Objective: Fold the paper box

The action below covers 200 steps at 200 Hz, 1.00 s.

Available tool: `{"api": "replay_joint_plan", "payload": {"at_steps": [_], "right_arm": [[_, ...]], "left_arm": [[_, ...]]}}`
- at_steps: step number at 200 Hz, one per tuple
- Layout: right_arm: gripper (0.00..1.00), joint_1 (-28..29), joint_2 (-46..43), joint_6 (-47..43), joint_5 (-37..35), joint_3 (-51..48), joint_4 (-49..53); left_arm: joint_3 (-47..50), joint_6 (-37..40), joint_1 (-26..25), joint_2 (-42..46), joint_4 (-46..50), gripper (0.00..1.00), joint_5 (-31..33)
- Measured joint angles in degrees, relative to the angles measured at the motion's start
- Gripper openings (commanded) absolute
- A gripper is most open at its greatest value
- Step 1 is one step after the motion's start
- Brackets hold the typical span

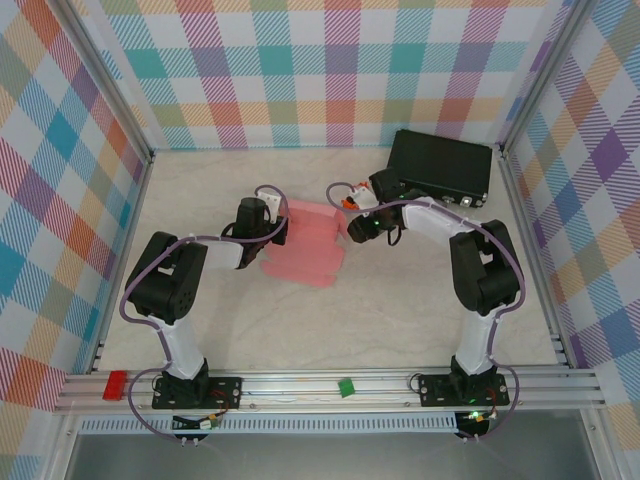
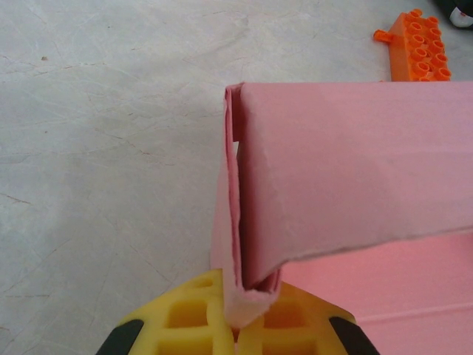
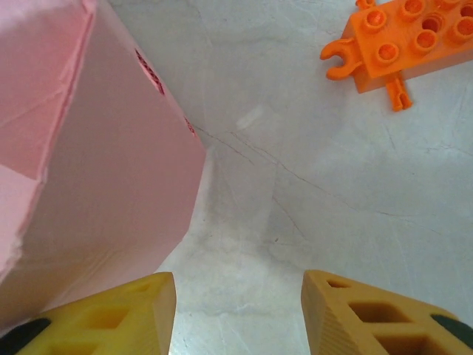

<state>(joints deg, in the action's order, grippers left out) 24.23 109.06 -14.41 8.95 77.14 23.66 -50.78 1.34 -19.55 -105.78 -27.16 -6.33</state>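
**A:** Where's the paper box (image 1: 305, 245)?

**B:** Middle of the top view, partly folded. One panel is lifted and the rest lies on the table (image 1: 400, 320). The left gripper (image 2: 244, 314) has its fingers pinched together on the doubled edge at the bottom of its wrist view.

**A:** And the right gripper (image 3: 238, 310)?

**B:** Its fingers are apart with nothing between them. The pink wall fills the left of its view, just beside one finger.

**A:** What could go wrong?

**B:** The card looks thin. If that finger shoves the wall instead of straddling it, the panel may buckle or pull out of the pinch. The orange toy (image 3: 403, 44), upper right, looks near enough to get knocked.
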Motion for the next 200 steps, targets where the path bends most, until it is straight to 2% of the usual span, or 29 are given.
{"api": "replay_joint_plan", "payload": {"at_steps": [120, 200], "right_arm": [[0.48, 3.2, 3.2, 1.2, 7.0, 3.0, -1.1], [0.47, 4.0, 3.3, 11.1, 6.3, -1.8, -13.4]], "left_arm": [[0.0, -0.1, 0.0, 0.0, 0.0, 0.05, 0.0], [0.1, -0.9, -0.5, 1.0, 1.5, 0.05, 1.4]]}}
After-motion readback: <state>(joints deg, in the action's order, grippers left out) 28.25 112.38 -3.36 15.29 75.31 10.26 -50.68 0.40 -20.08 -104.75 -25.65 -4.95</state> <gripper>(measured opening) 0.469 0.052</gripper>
